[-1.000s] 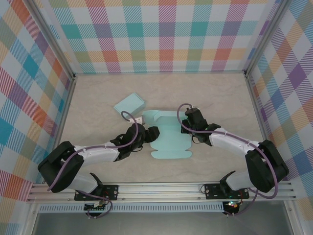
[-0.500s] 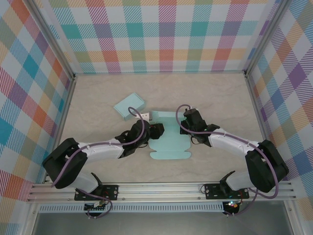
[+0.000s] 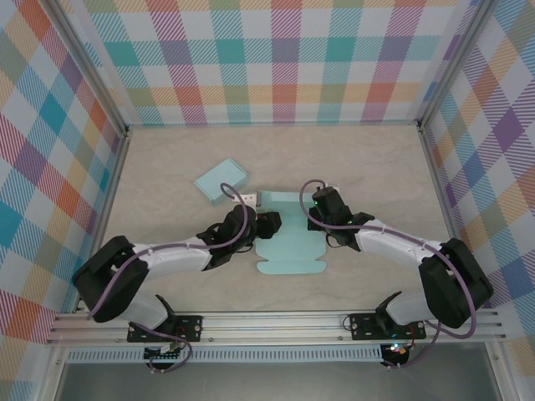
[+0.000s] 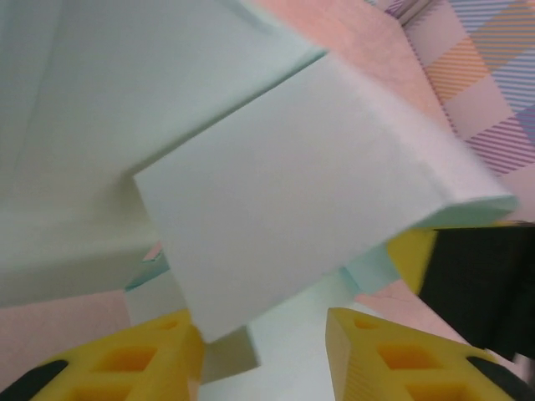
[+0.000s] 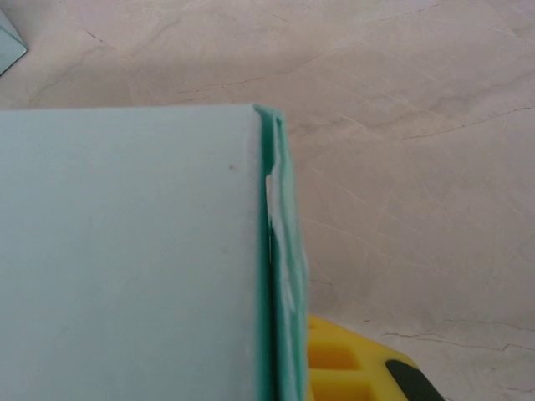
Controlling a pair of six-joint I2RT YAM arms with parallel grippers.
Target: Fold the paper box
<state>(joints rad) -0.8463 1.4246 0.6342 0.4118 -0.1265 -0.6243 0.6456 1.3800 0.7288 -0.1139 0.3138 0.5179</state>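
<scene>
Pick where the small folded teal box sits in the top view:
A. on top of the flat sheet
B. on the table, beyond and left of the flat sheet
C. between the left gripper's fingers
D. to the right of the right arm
B: the small box rests on the bare table, up and left of the flat sheet and past the left gripper.

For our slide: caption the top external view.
Left arm, right arm flank a mint paper box; a smaller piece lies beyond.
</scene>
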